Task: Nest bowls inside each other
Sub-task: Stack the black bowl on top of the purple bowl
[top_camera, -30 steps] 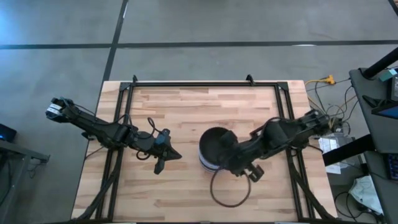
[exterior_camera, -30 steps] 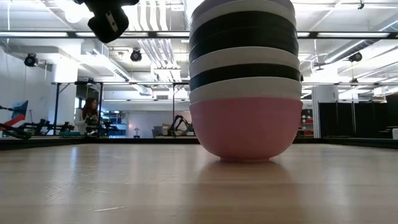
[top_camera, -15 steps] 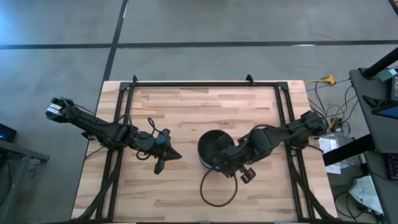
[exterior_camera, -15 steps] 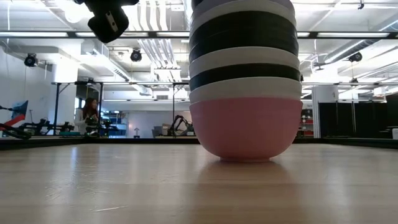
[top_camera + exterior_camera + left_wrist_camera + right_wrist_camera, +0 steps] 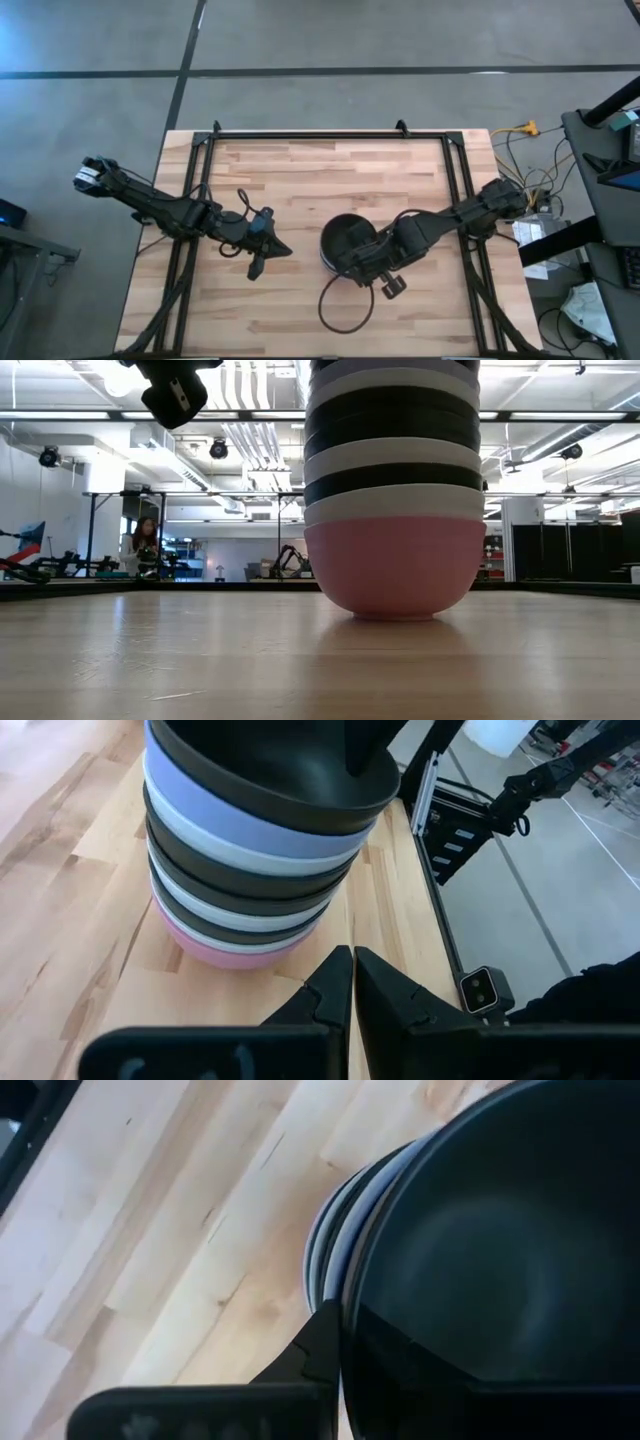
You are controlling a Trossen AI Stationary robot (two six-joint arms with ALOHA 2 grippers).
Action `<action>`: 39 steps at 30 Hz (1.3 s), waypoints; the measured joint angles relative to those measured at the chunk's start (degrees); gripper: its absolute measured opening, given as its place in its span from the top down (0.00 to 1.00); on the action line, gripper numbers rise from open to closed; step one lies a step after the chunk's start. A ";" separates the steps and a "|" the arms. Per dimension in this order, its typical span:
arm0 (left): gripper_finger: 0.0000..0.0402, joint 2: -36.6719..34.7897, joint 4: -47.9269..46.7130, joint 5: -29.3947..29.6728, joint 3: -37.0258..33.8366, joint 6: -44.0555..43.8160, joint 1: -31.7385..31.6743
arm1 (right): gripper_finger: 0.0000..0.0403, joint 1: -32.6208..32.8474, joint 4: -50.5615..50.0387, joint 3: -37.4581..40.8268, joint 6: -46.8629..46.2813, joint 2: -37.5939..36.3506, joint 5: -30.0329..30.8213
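Stack of nested bowls (image 5: 345, 243) stood on worktop (image 5: 300, 170). Right hand (image 5: 357, 262) clenched on top black bowl (image 5: 290, 765) rim; left hand (image 5: 258, 263) clenched, empty, apart.

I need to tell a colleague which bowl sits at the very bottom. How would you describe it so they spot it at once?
On the wooden table stands one tall stack of nested bowls, just right of the middle. The lowest one, resting on the wood, is the pink bowl. It is the only pink one; those visible above it are black, white or lavender.
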State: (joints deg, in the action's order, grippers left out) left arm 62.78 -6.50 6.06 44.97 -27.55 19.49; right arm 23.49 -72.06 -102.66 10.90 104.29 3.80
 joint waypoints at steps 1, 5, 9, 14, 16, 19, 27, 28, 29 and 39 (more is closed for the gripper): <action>1.00 -0.01 0.00 -0.01 0.00 0.02 0.00 | 0.97 0.04 0.17 0.52 -1.17 -0.11 0.11; 1.00 0.00 -0.02 -0.03 -0.04 0.02 0.00 | 0.93 0.02 0.46 1.17 -4.63 -0.18 -0.06; 1.00 0.00 -0.03 -0.22 -0.07 2.17 -0.01 | 0.86 -0.25 0.43 0.41 -6.46 -0.06 -0.12; 1.00 0.00 -0.03 -0.41 -0.08 2.91 0.00 | 0.79 -0.79 -0.19 -2.06 -6.41 0.06 0.12; 1.00 0.00 -0.04 -0.41 -0.11 2.93 0.00 | 0.77 -0.86 -0.54 -3.58 -6.28 0.06 0.14; 1.00 0.00 -0.02 -0.38 -0.11 2.93 0.00 | 0.76 -0.83 -1.24 -6.51 -5.96 0.06 0.16; 1.00 0.00 0.02 -0.36 -0.08 2.99 -0.33 | 0.76 -0.86 -2.68 -13.16 -5.98 0.00 0.32; 1.00 0.00 0.06 -0.34 -0.04 2.99 -0.46 | 0.76 -0.86 -2.99 -13.24 -5.98 0.00 0.32; 1.00 0.00 0.13 -0.34 -0.04 2.99 -0.72 | 0.77 -0.89 -3.22 -13.19 -6.00 0.00 0.32; 1.00 0.00 4.33 -0.29 0.00 2.96 -2.57 | 0.84 -0.90 -4.21 -11.15 -8.67 0.00 0.23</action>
State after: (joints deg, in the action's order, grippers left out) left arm 62.78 -2.17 5.76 44.97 -24.60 16.91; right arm 22.59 -76.26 -113.80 2.23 104.29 4.03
